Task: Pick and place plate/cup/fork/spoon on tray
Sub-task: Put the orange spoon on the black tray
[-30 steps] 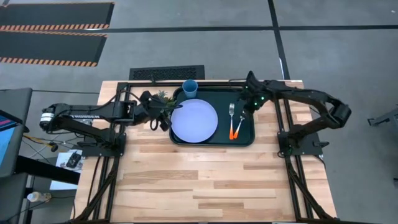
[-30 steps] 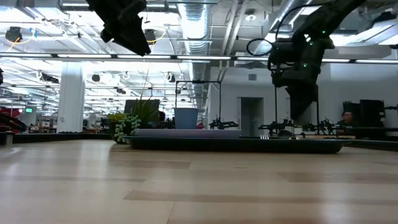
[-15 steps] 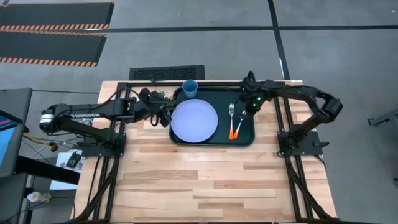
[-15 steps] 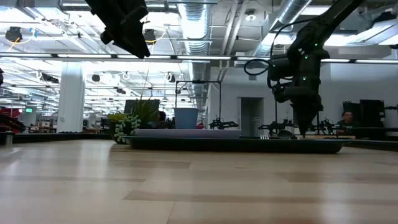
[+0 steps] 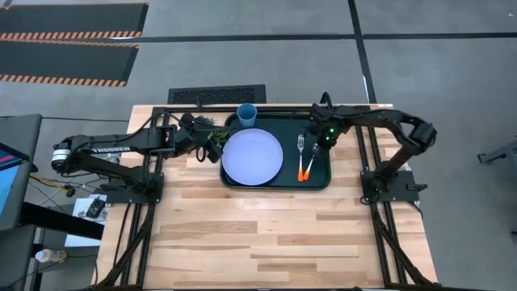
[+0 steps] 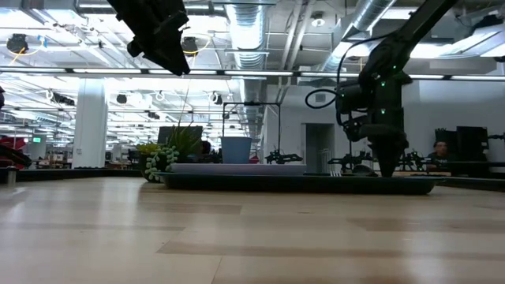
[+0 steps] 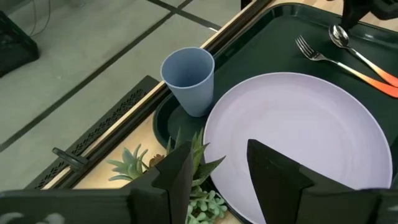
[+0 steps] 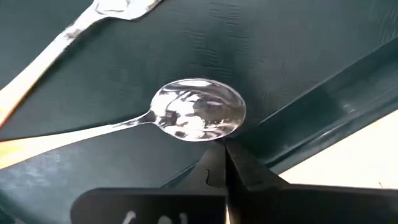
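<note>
Over the last second our right gripper has dropped from above the tray to the spoon, fingers pressed together, tips just beside its bowl. The spoon lies on the tray beside the fork, handle running toward the counter's near side. Plate and cup are on the tray too. Our left gripper hovers parted beside the plate.
</note>
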